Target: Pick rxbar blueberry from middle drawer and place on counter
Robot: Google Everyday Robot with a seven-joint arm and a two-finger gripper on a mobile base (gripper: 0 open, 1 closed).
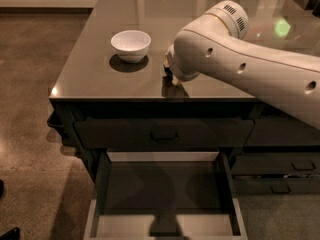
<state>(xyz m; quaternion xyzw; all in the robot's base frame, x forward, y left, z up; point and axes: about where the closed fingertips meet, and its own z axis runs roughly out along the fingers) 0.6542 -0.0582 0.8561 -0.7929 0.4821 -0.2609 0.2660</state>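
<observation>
My white arm reaches in from the right across the counter [95, 74]. My gripper [171, 79] is low over the counter's front part, just right of the white bowl, and is mostly hidden behind the arm's wrist. The middle drawer [160, 191] is pulled out below the counter; its dark floor shows nothing lying on it. The rxbar blueberry is not in view; it may be hidden under the wrist.
A white bowl [131, 45] stands on the counter left of the gripper. A shut top drawer with a bar handle [164, 135] sits above the open drawer. More shut drawers [280, 179] are on the right. Brown floor lies to the left.
</observation>
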